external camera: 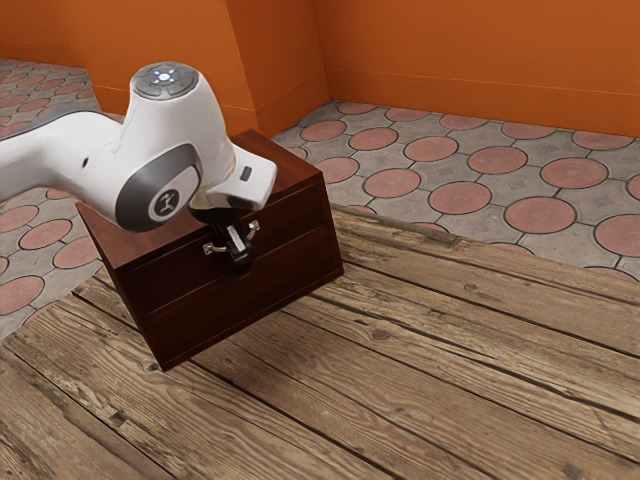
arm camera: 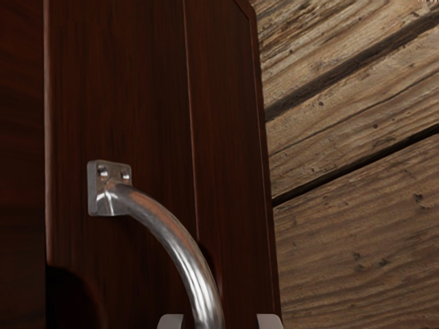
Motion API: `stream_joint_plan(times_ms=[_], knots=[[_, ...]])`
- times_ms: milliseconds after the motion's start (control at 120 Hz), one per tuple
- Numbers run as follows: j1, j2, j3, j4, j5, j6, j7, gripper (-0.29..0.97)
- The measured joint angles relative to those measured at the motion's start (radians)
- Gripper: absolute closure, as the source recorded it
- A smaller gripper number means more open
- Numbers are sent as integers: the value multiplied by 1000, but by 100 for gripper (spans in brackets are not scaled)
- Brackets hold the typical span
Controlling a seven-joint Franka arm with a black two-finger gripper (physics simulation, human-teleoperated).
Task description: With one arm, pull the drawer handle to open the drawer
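A dark wooden cabinet [external camera: 295, 180] stands on the plank floor, and its upper drawer front [external camera: 295, 215] lies flush with the cabinet face. A curved silver handle [external camera: 214, 247] is bolted to that front. My black gripper [external camera: 238, 248] hangs from the white hand right at the handle. In the wrist view the handle [arm camera: 171, 236] arcs from its mounting plate down between my two grey fingertips [arm camera: 170, 320]. A gap shows on each side of the bar, so the gripper [arm camera: 219, 321] is open and straddles it. The drawer front [arm camera: 116, 103] is very close to the camera.
Rough wooden planks [external camera: 430, 380] cover the floor in front of the cabinet, toward the exterior view's right. Tiled floor [external camera: 480, 170] and orange walls [external camera: 480, 50] lie behind. A lower panel [external camera: 260, 300] sits under the upper drawer.
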Motion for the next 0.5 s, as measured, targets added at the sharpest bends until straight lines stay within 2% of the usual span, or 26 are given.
stream_joint_plan(times_ms=[208, 500], knots=[[7, 0, -4, -5, -10, 0, -4, 63], [8, -29, -59, -40, -22, 0, -17, 65]])
